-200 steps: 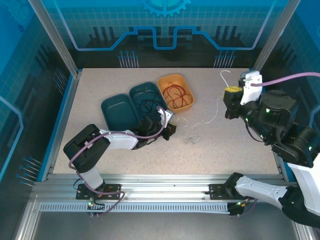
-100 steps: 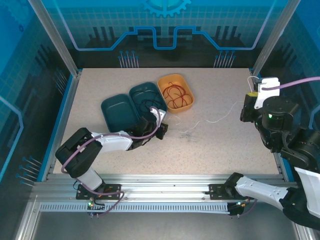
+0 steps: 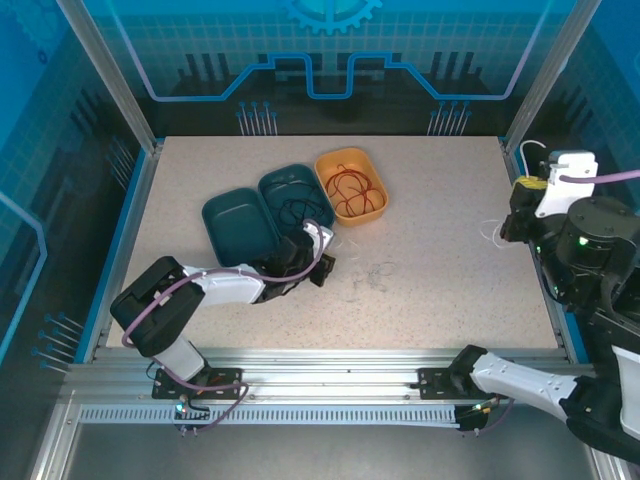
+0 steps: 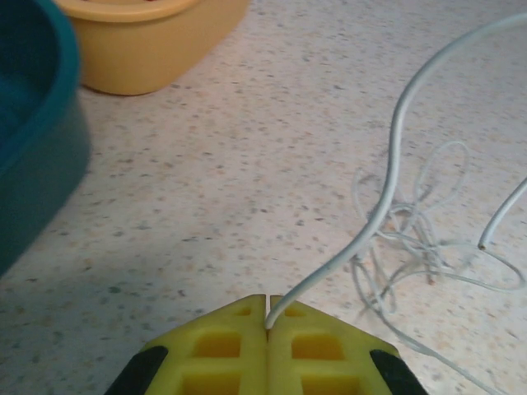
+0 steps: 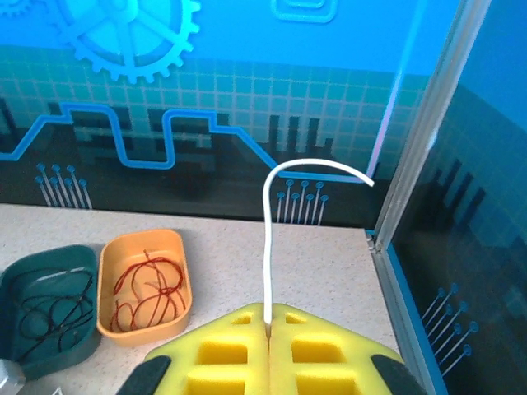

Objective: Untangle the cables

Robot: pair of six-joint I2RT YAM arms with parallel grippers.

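Observation:
A red cable [image 3: 352, 190] lies coiled in the orange tray [image 3: 322, 172]; the same red cable [image 5: 142, 284] appears in the right wrist view. A black cable [image 3: 296, 210] [image 5: 45, 309] lies in a teal tray [image 3: 272, 182]. A thin whitish tangle [image 3: 372, 278] [image 4: 416, 239] lies loose on the table. My left gripper [image 3: 320, 262] [image 4: 268, 303] sits low beside the teal tray, shut on a white cable [image 4: 387, 197]. At the table's right edge my right gripper [image 3: 512, 222] [image 5: 269, 311] is raised and shut on a white cable [image 5: 267, 239] that stands up and curls over.
An empty teal tray [image 3: 238, 222] stands left of the one with the black cable. Blue enclosure walls and a metal post [image 5: 416, 156] stand close to the right gripper. Speckled tabletop [image 3: 440, 300] lies between the two arms.
My right arm has swung right to the table's edge, drawing the white cable out of the middle. The left gripper has shifted slightly left toward the teal tray. The tangle stays on the table.

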